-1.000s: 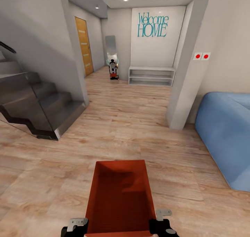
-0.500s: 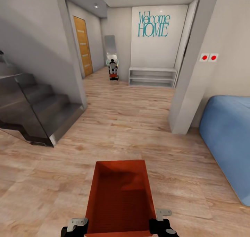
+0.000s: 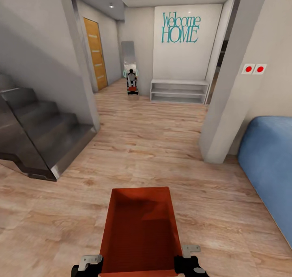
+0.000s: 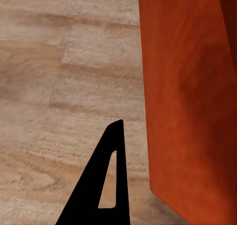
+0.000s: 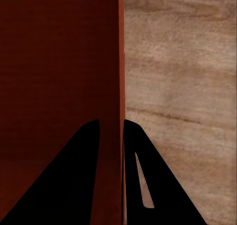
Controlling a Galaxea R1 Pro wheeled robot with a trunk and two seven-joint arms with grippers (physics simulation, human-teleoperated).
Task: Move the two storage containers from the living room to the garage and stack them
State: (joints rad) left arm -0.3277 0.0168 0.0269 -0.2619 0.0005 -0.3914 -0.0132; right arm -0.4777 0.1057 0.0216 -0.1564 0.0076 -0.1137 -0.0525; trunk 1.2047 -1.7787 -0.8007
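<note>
Both arms low out front, my right jaws (image 5: pixel 109 131) pinching the storage container (image 3: pixel 141 232)'s right wall, left jaws (image 3: pixel 90 262) beside its left wall, grip unclear, bin over the wood-plank floor (image 3: pixel 162 147).

My head camera looks forward and down over both arms, across the wood floor (image 3: pixel 154 147) toward the far hallway wall, with the orange-red container (image 3: pixel 140 232) close below, between my grippers. My left wrist camera sits very near, looking along one dark finger (image 4: pixel 101 185) at the container's outer wall (image 4: pixel 187 101) just beside it. My right wrist camera looks along two fingers (image 5: pixel 74 180) astride a container wall. All three views share the container and floor.
</note>
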